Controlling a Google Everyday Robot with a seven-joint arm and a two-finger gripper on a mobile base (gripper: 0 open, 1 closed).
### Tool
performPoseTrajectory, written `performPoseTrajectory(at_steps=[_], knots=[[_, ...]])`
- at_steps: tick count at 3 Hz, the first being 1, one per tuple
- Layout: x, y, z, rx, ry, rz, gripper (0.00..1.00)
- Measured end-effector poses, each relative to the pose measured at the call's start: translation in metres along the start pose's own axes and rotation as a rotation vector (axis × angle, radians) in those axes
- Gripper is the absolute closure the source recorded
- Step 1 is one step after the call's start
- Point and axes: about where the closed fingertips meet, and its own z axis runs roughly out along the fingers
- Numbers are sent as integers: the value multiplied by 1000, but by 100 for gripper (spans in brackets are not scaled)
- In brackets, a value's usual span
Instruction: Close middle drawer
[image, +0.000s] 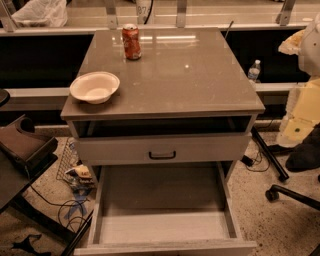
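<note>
Camera view looks down on a grey cabinet with a glossy top (190, 75). Its light grey wood-grain middle drawer (162, 227) stands pulled far out, its bare interior exposed, below a shallower drawer front with a black bar handle (162, 149). A white bowl (95, 86) and a red soda can (131, 42) sit on the top. The gripper (304, 156) hangs at the right edge, well apart from the cabinet; its state I cannot tell

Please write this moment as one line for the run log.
middle drawer: pulled out, inside bare | gripper: at right edge, apart from drawer | bowl, can: on cabinet top
</note>
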Motion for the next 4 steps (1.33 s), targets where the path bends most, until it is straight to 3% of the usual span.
performPoseTrajectory(at_steps=[2,4], knots=[[3,5,11,9,2,-12,0],[45,52,88,31,24,-88,0]])
